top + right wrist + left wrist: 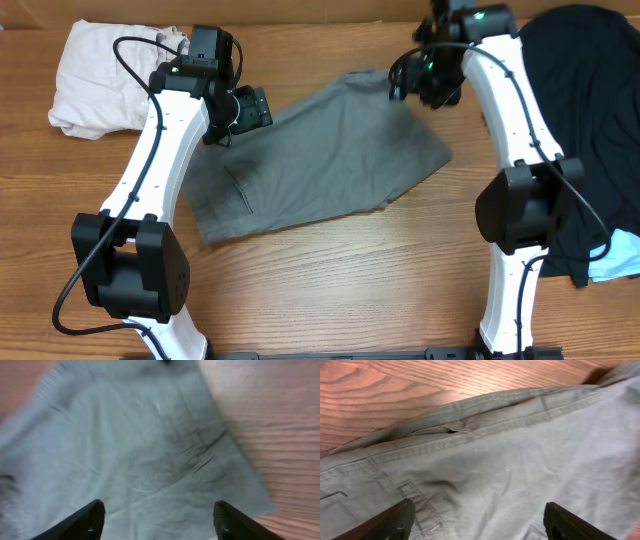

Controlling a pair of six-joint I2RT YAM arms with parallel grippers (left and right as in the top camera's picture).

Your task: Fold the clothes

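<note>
The mid-grey woven shorts (320,155) lie spread flat on the wooden table, with a slit pocket near their lower left. My left gripper (243,108) hovers open over the shorts' upper left edge; the left wrist view shows the waistband seam (485,430) below its spread fingers (477,520). My right gripper (432,82) hovers open over the shorts' upper right corner; the right wrist view shows grey cloth (150,450) between its fingers (159,520). A cream garment (105,75) lies crumpled at the far left. A black T-shirt (590,110) lies at the right.
A light blue item (620,258) lies at the right edge under the black T-shirt. Bare wooden table (340,280) runs along the front. The arm bases stand at the front left and front right.
</note>
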